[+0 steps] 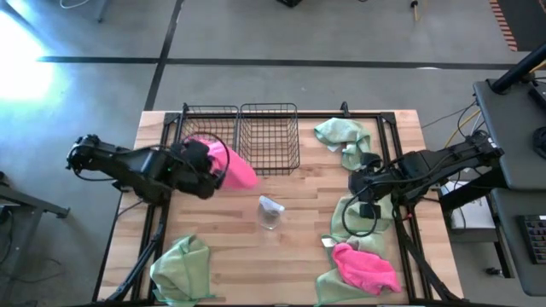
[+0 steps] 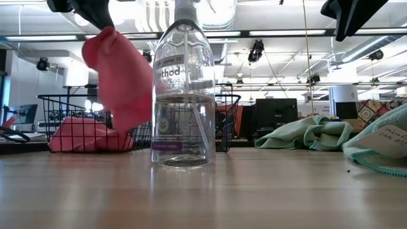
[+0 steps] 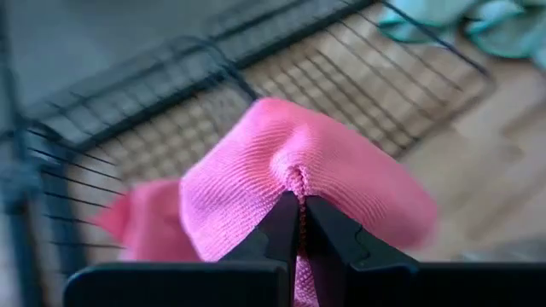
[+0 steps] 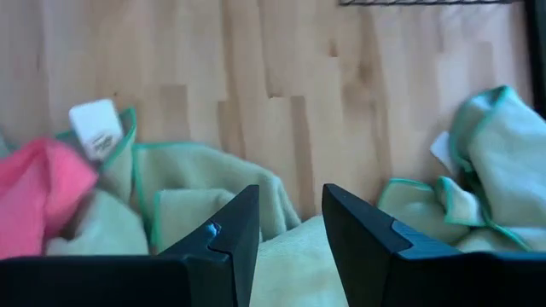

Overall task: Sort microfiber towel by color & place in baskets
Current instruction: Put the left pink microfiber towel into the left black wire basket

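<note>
My left gripper (image 1: 215,173) is shut on a hot pink towel (image 1: 235,167), held in the air just in front of the left black wire basket (image 1: 207,128). In the low view this towel (image 2: 118,76) hangs above the table, and another pink towel (image 2: 81,135) lies inside the left basket. The right basket (image 1: 270,136) stands beside it. My right gripper (image 4: 290,223) is open, hovering over a sage green towel (image 4: 198,198) near the table's right edge, touching nothing. More green towels (image 1: 341,136) (image 1: 182,266) and a pink one (image 1: 368,268) lie on the table. My left gripper pinches a bunched fold (image 3: 295,177) of the pink towel between its two shut fingers (image 3: 275,232). The cloth bulges out on both sides of the fingertips. The towel (image 2: 118,76) is lifted clear of the table and hangs slack below the gripper.
A clear spray bottle (image 1: 270,211) stands mid-table, in front of the right basket. A black tube frame (image 1: 386,145) runs along the table's sides. Bare wood lies between the bottle and the near-left green towel.
</note>
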